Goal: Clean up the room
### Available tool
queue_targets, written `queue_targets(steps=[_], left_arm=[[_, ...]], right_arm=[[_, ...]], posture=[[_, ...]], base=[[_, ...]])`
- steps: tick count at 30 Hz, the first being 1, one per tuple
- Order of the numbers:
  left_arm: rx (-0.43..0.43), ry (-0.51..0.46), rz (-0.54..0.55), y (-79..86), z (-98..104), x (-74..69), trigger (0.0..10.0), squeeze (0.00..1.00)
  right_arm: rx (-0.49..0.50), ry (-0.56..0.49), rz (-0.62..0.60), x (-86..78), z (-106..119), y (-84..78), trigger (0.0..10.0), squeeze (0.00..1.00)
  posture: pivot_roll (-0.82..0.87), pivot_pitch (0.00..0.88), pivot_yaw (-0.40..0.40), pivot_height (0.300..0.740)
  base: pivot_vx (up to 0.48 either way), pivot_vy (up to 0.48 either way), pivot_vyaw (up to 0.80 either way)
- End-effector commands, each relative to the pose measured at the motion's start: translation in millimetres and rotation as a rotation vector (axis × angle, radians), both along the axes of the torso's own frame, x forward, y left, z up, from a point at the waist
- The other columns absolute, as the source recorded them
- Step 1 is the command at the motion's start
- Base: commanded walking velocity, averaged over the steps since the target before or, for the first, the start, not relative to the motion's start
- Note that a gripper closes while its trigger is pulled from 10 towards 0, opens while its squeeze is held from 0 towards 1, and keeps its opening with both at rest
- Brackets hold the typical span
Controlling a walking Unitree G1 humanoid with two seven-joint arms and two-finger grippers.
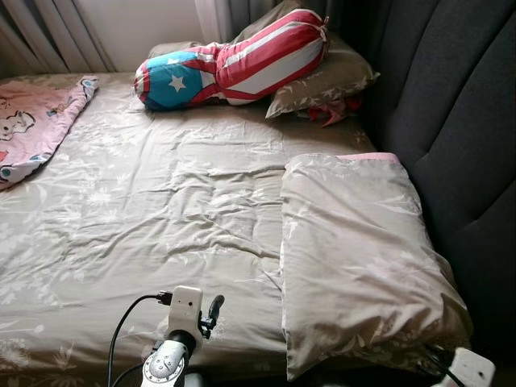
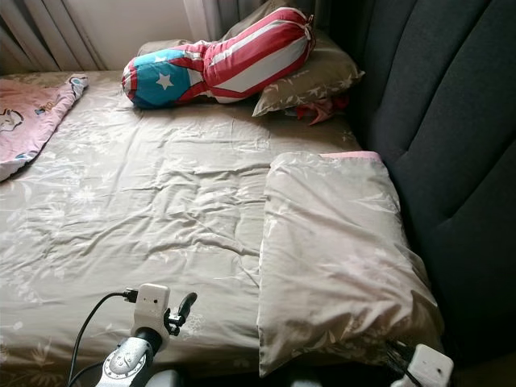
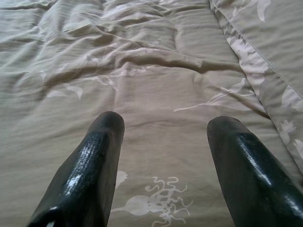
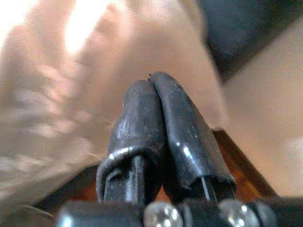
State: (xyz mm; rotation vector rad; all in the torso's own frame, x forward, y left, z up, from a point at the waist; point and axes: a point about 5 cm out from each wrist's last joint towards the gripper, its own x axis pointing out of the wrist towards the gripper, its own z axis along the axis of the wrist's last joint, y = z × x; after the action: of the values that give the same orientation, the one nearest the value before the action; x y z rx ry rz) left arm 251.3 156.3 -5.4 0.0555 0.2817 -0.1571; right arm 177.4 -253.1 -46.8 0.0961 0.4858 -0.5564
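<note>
The left end effector (image 3: 163, 125) is nearest, low at the foot edge of the bed (image 1: 161, 210), its two black fingers (image 3: 90, 165) spread wide apart with nothing between them, hovering just above the wrinkled beige floral bedsheet (image 3: 142, 80). Its silver wrist and white camera block (image 1: 185, 305) with a black cable (image 1: 121, 326) sit just behind it.

To that end effector's right, close by, lies a large beige floral pillow with a pink-trimmed far edge (image 1: 355, 258), flat on the bed, and its near corner overhangs the foot edge. The right end effector (image 4: 150, 80) is at that near corner, its two black fingers pressed together with nothing seen between them; blurred beige fabric lies just beyond its tips. Its white camera block (image 1: 472, 369) shows beside the pillow's corner.

Well ahead of both end effectors, at the far end of the bed, a bolster cushion in red and white stripes with a blue star panel (image 1: 234, 64) lies across a second beige floral pillow (image 1: 322, 81). A small red item (image 1: 332, 111) peeks from under that pillow; what it is cannot be told. Far ahead and left of the left end effector, a pink cartoon-print blanket (image 1: 32, 129) lies flat on the sheet. A dark grey padded headboard (image 1: 451, 121) runs along the bed's right side, beyond the right end effector. Grey curtains (image 1: 48, 36) hang behind the bed.
</note>
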Motion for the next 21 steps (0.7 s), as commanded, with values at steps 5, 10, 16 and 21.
queue_targets(steps=[5, 10, 16, 21], left_arm=[[0.011, 0.007, 0.002, 3.6, -1.9, -1.4, 10.0, 0.0], [0.014, 0.003, 0.0, 4.4, -0.9, -0.8, 10.0, 0.0], [0.018, 0.003, -0.004, 5.8, -0.7, -2.3, 10.0, 0.0], [0.023, 0.003, -0.003, 7.7, -0.5, -3.6, 10.0, 0.0]], right_arm=[[0.076, 0.088, 0.044, 7.5, -9.2, 5.7, 10.0, 0.0], [0.11, 0.158, 0.023, 10.9, -13.2, 3.2, 10.0, 0.0], [0.147, 0.188, 0.005, 11.3, -16.4, 5.6, 10.0, 0.0], [0.169, 0.219, 0.001, 13.1, -18.2, 8.2, 10.0, 0.0]], posture=[[-0.06, 0.044, -0.007, 0.651], [-0.04, 0.04, -0.003, 0.651], [-0.04, 0.055, 0.009, 0.651], [-0.02, 0.062, 0.014, 0.651]], base=[[0.0, 0.0, 0.0], [0.0, 0.0, 0.0], [0.0, 0.0, 0.0], [0.0, 0.0, 0.0]])
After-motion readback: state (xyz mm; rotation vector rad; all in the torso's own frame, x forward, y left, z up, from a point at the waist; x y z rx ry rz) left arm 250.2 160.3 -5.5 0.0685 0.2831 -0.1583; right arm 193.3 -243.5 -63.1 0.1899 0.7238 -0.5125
